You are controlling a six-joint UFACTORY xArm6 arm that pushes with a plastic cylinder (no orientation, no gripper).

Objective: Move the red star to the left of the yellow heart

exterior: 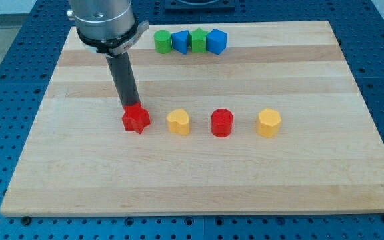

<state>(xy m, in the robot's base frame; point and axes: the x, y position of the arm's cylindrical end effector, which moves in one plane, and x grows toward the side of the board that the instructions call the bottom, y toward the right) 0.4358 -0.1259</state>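
Observation:
The red star (pixel 136 119) lies on the wooden board at centre left. The yellow heart (pixel 178 123) lies just to its right, a small gap between them. My tip (pixel 131 107) sits at the star's top edge, touching or nearly touching it from the view's top. The rod rises from there to the arm at the view's top left.
A red cylinder (pixel 222 123) and a yellow hexagon (pixel 269 123) continue the row to the right. At the top, a green cylinder (pixel 162 41), blue block (pixel 179 41), green star (pixel 198 40) and blue cube (pixel 216 41) stand in a row. The board (pixel 325 173) edges border blue perforated table.

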